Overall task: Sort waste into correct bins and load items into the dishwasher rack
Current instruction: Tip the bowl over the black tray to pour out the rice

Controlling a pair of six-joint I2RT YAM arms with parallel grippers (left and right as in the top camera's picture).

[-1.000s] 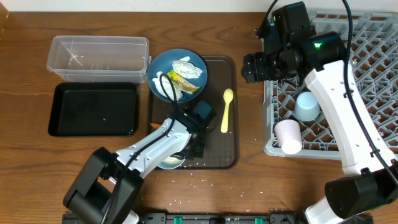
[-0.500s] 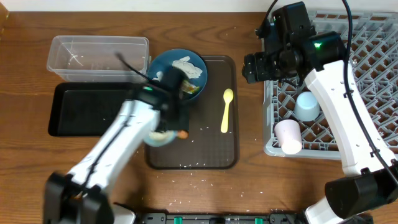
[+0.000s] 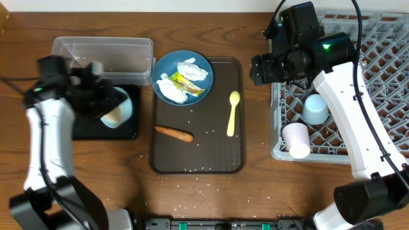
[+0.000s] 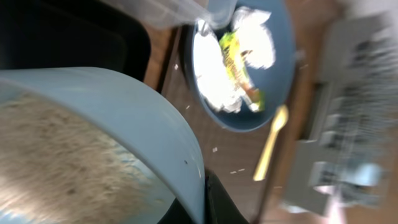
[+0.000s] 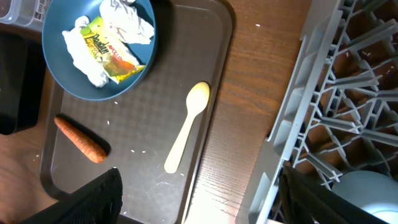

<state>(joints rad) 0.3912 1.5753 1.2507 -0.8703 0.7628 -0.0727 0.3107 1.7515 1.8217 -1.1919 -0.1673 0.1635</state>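
My left gripper (image 3: 99,105) is shut on the rim of the pale bowl (image 3: 118,107) and holds it tilted over the black tray (image 3: 126,130). In the left wrist view the bowl (image 4: 118,124) fills the lower left of the frame with rice (image 4: 43,149) inside, and one finger (image 4: 211,199) sits on its rim. The dark-blue plate (image 3: 183,78) holds white paper wads (image 3: 192,69) and a yellow-green wrapper (image 3: 185,82). The carrot (image 3: 174,133) and the yellow spoon (image 3: 232,114) lie on the brown tray (image 3: 217,160). My right gripper (image 3: 263,69) is open and empty above the rack's left edge; its wrist view (image 5: 199,199) shows the spoon (image 5: 186,127) below.
The clear tub (image 3: 102,57) stands behind the black tray. The grey rack (image 3: 377,57) at the right holds a light-blue cup (image 3: 315,110) and a pink cup (image 3: 296,139). Loose rice grains (image 3: 204,188) lie on the brown tray and on the table in front of it.
My left arm swung left from the brown tray with the bowl, which is now over the black tray. The carrot now lies uncovered on the brown tray. The right arm has not moved.
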